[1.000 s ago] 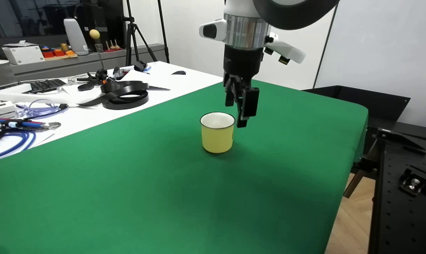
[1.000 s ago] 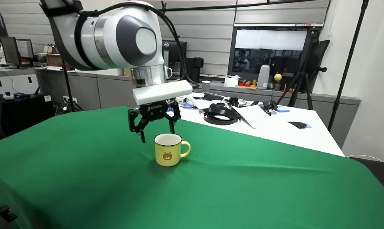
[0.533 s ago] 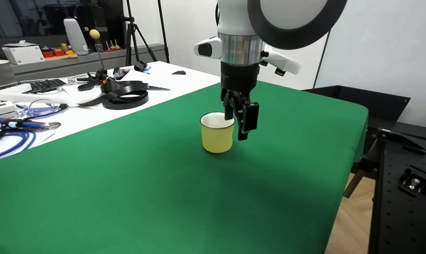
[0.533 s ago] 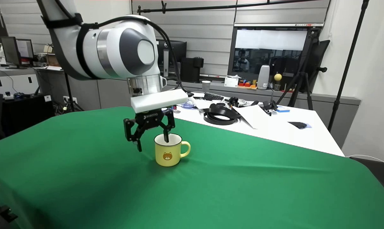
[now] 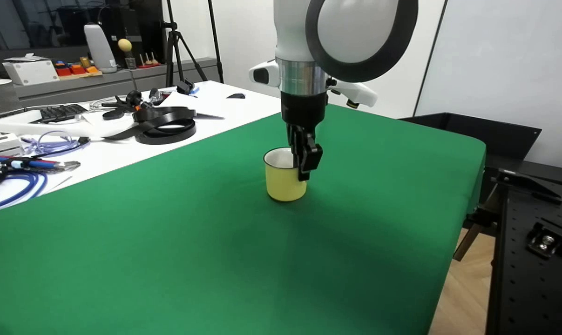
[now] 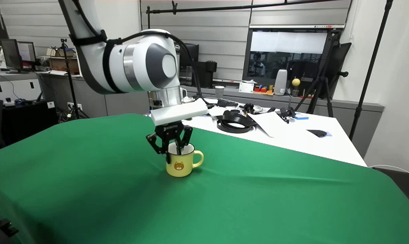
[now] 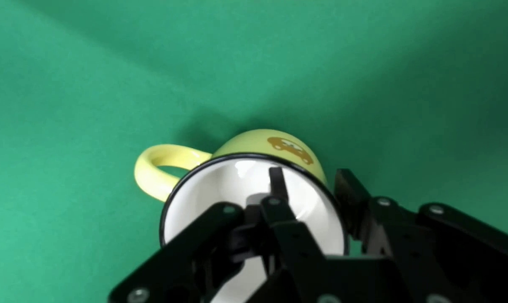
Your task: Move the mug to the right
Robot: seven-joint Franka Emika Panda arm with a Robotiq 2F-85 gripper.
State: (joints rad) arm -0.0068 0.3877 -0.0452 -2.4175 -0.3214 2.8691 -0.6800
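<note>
A pale yellow mug with a black rim, white inside and a bear face on its side stands upright on the green cloth, seen in both exterior views (image 5: 283,188) (image 6: 179,172). Its handle (image 7: 152,176) shows at the left in the wrist view. My gripper (image 7: 309,171) straddles the mug's wall: one finger (image 7: 277,185) reaches inside the cup, the other (image 7: 349,189) is outside, close to the rim. A gap shows between the inner finger and the wall, so the jaws stand partly open. Arm parts hide the near side of the rim.
Beyond the green cloth (image 5: 192,260), a white table (image 5: 257,102) carries black straps (image 5: 164,135), cables and a keyboard (image 5: 59,112). A black perforated rail (image 5: 532,279) runs past the cloth's edge in an exterior view. Tripods stand behind.
The gripper has come down and over to the mug. Its jaws have drawn much closer together, with the wall now between the fingers. The mug is almost where it was.
</note>
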